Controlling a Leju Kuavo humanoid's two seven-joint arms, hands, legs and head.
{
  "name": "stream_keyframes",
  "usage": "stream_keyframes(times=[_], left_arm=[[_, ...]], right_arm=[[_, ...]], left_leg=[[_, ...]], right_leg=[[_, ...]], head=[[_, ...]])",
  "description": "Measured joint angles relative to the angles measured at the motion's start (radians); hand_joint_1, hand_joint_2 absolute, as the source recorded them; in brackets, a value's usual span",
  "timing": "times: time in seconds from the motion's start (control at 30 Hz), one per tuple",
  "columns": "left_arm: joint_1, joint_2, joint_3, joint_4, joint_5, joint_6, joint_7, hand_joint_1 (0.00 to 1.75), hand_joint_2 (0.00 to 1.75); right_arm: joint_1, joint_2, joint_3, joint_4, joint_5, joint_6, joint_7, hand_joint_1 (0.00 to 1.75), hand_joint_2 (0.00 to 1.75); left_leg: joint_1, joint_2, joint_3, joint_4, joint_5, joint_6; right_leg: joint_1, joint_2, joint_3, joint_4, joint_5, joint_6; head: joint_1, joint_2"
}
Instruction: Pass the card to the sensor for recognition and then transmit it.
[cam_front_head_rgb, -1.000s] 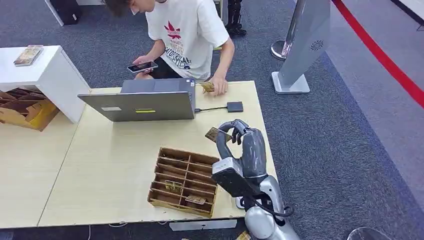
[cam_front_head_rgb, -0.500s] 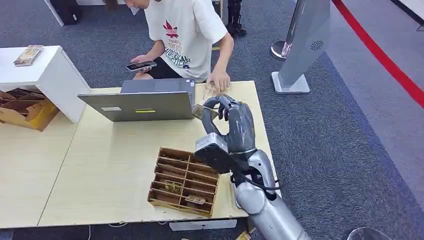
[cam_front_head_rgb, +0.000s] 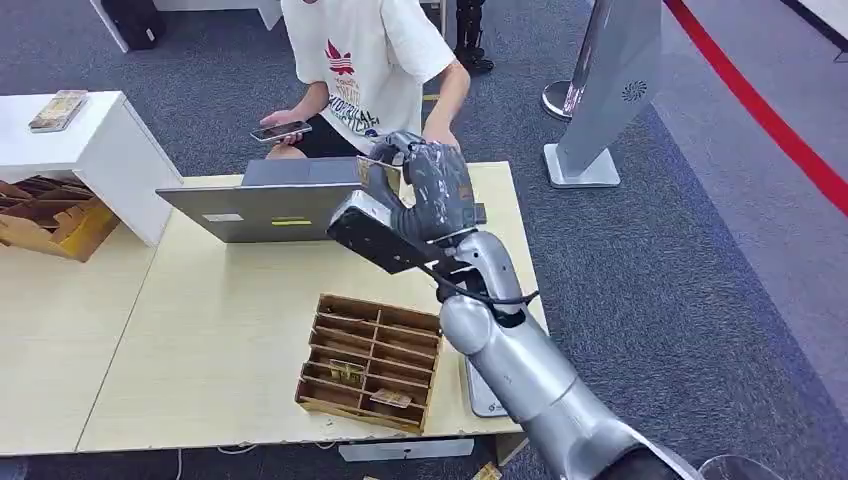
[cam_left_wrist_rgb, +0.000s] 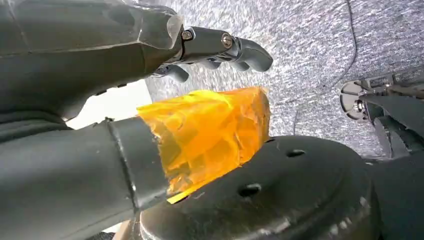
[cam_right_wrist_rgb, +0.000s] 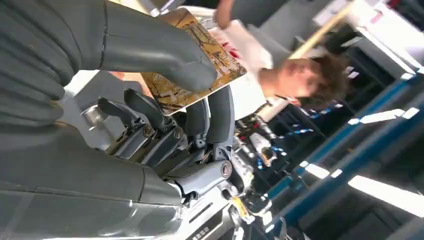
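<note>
A brown patterned card (cam_front_head_rgb: 379, 181) is pinched between the thumb and fingers of my right hand (cam_front_head_rgb: 428, 195). The hand is raised above the far side of the table, just over the laptop's right corner and in front of the seated person. In the right wrist view the thumb presses the card (cam_right_wrist_rgb: 202, 65) against the fingers of my right hand (cam_right_wrist_rgb: 165, 120). My hand covers the spot where the small black box lay beside the laptop. My left hand (cam_left_wrist_rgb: 100, 75) hangs over grey carpet, fingers apart and holding nothing; orange tape wraps its thumb (cam_left_wrist_rgb: 210, 130).
An open grey laptop (cam_front_head_rgb: 280, 208) stands at the table's far side. A wooden compartment tray (cam_front_head_rgb: 368, 362) with a few cards sits near the front edge. A white flat device (cam_front_head_rgb: 482, 396) lies under my right arm. The person holds a phone (cam_front_head_rgb: 278, 130).
My right hand has lifted the card up and away from me, from beside the tray to above the laptop's right corner near the person. The person has leaned back slightly.
</note>
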Motion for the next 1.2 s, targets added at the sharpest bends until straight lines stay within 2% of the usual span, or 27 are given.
stream_keyframes(times=[0.13,0.5,0.9,0.93,0.97,1.1,1.2], left_arm=[[-0.014,0.005,-0.021,0.000,-0.017,-0.006,0.019,0.00,0.00],[-0.031,0.009,-0.048,-0.001,-0.042,-0.017,0.039,0.00,0.00],[-0.031,0.009,-0.061,-0.003,-0.047,-0.017,0.040,0.00,0.00],[-0.031,0.009,-0.061,-0.003,-0.047,-0.017,0.040,0.00,0.00],[-0.031,0.009,-0.061,-0.003,-0.048,-0.017,0.040,0.00,0.00],[-0.031,0.009,-0.061,-0.003,-0.047,-0.017,0.040,0.00,0.00],[-0.030,0.009,-0.061,-0.003,-0.043,-0.017,0.040,0.00,0.00]], right_arm=[[-0.088,0.021,-0.003,0.144,0.015,0.011,0.035,1.75,1.75],[-0.221,0.050,-0.018,0.374,0.079,0.010,0.124,1.75,1.75],[-0.250,0.058,-0.021,0.450,0.086,0.009,0.141,1.75,1.75],[-0.251,0.058,-0.022,0.454,0.086,0.009,0.145,1.57,1.75],[-0.252,0.058,-0.023,0.460,0.086,0.008,0.147,0.02,1.75],[-0.253,0.058,-0.027,0.478,0.087,0.010,0.148,0.00,1.75],[-0.251,0.061,-0.033,0.486,0.066,0.010,0.121,0.00,1.75]], left_leg=[[0.000,0.000,0.000,0.000,0.000,0.000],[0.000,0.000,0.000,0.000,0.000,0.000],[0.000,0.000,0.000,0.000,0.000,0.000],[0.000,0.000,0.000,0.000,0.000,0.000],[0.000,0.000,0.000,0.000,0.000,0.000],[0.000,0.000,0.000,0.000,0.000,0.000],[0.000,0.000,0.000,0.000,0.000,0.000]], right_leg=[[0.000,0.000,0.000,0.000,0.000,0.000],[0.000,0.000,0.000,0.000,0.000,0.000],[0.000,0.000,0.000,0.000,0.000,0.000],[0.000,0.000,0.000,0.000,0.000,0.000],[0.000,0.000,0.000,0.000,0.000,0.000],[0.000,0.001,-0.001,0.000,0.000,0.000],[0.000,0.000,-0.001,0.000,0.000,0.000]], head=[[0.000,0.000],[0.000,0.000],[0.000,0.000],[0.000,0.000],[0.000,0.000],[0.000,0.000],[0.000,0.000]])
